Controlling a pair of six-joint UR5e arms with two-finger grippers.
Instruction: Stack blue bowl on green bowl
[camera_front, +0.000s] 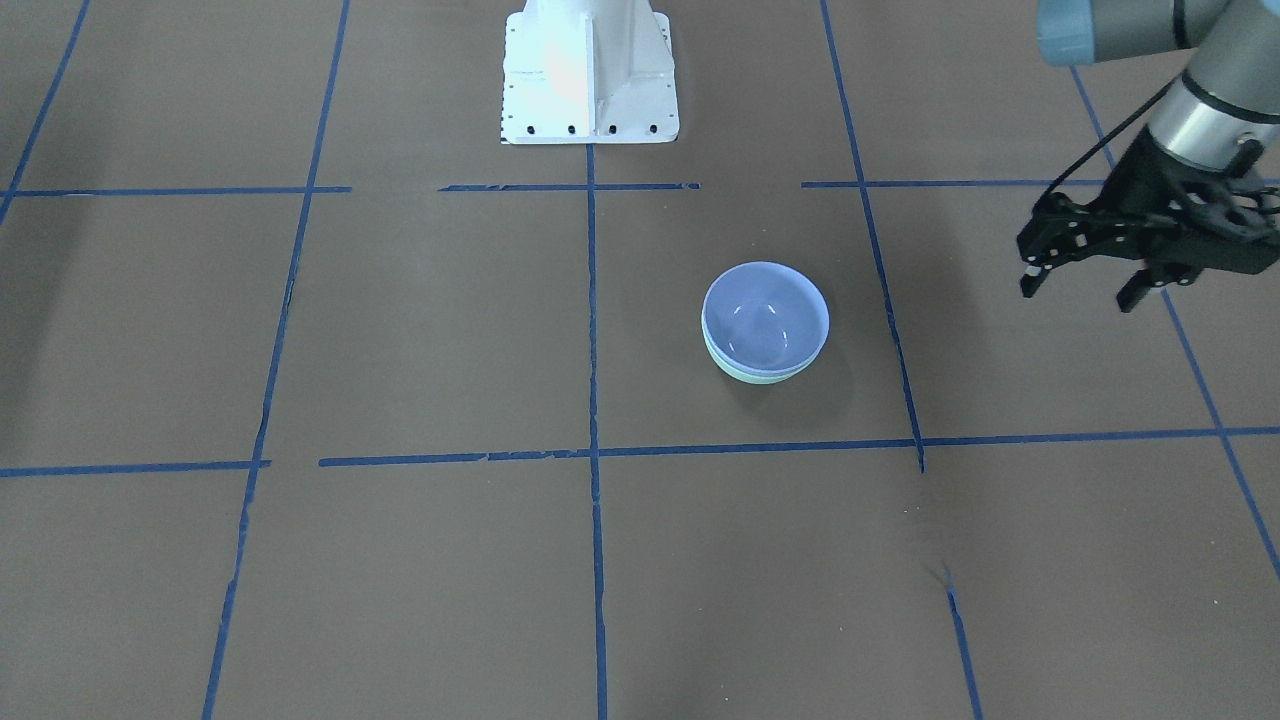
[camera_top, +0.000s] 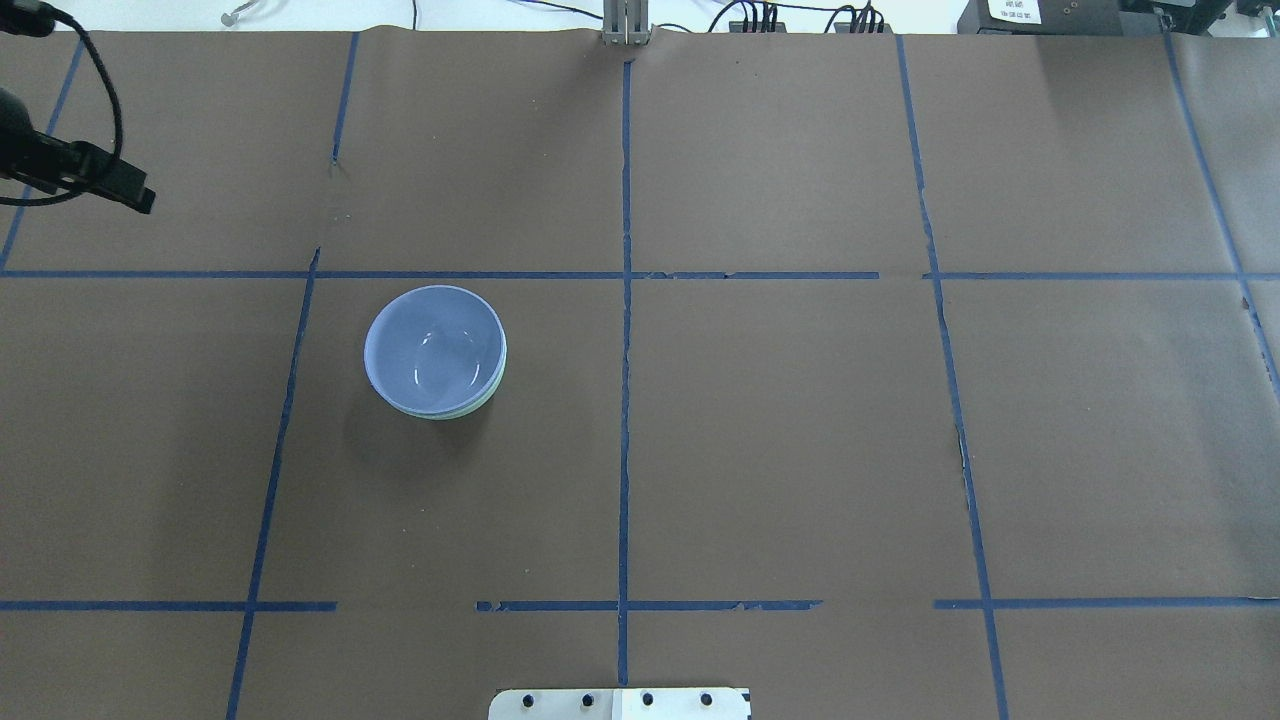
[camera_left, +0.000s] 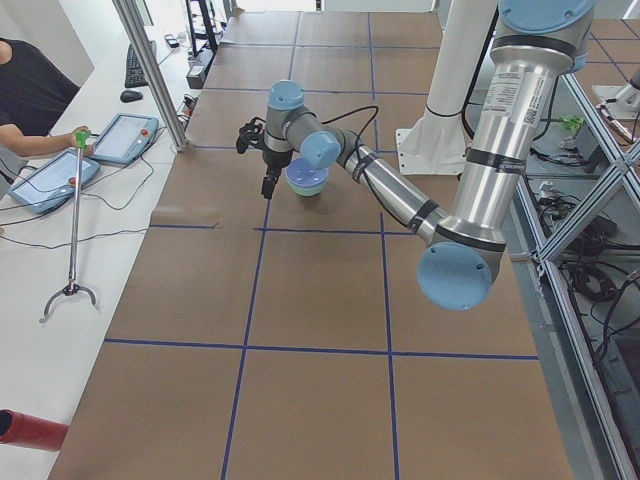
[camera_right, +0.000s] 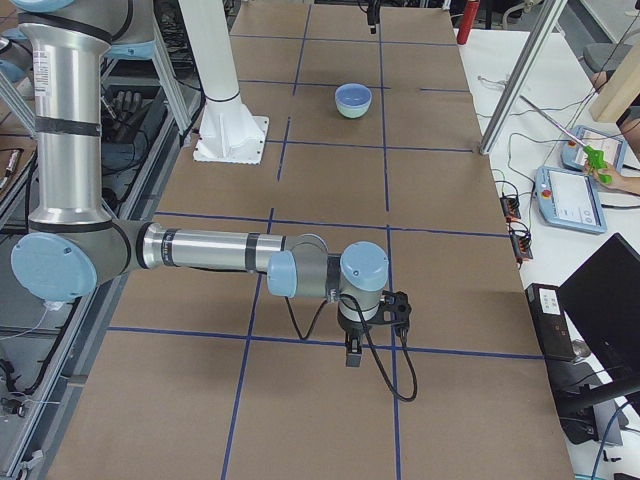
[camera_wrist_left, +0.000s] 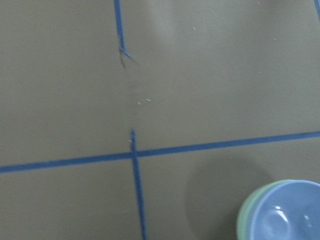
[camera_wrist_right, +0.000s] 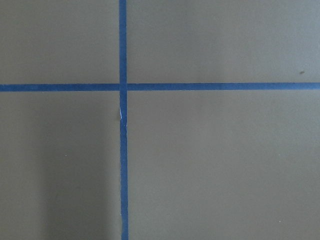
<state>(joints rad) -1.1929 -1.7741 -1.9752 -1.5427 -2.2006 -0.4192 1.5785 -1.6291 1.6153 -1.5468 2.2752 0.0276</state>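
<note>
The blue bowl (camera_front: 765, 315) sits nested inside the green bowl (camera_front: 760, 378) on the brown table; only a thin mint rim of the green bowl shows under it. The pair also shows in the overhead view, blue bowl (camera_top: 432, 347) over green bowl (camera_top: 475, 408), and at the lower right of the left wrist view (camera_wrist_left: 287, 212). My left gripper (camera_front: 1080, 290) is open and empty, raised above the table and well to the side of the bowls. My right gripper (camera_right: 352, 352) shows only in the exterior right view, far from the bowls; it is open.
The robot's white base (camera_front: 588, 75) stands at the table's edge. Blue tape lines (camera_top: 625, 300) divide the brown table into squares. Operator tablets (camera_left: 120, 138) and a grabber stick (camera_left: 72, 230) lie on the side bench.
</note>
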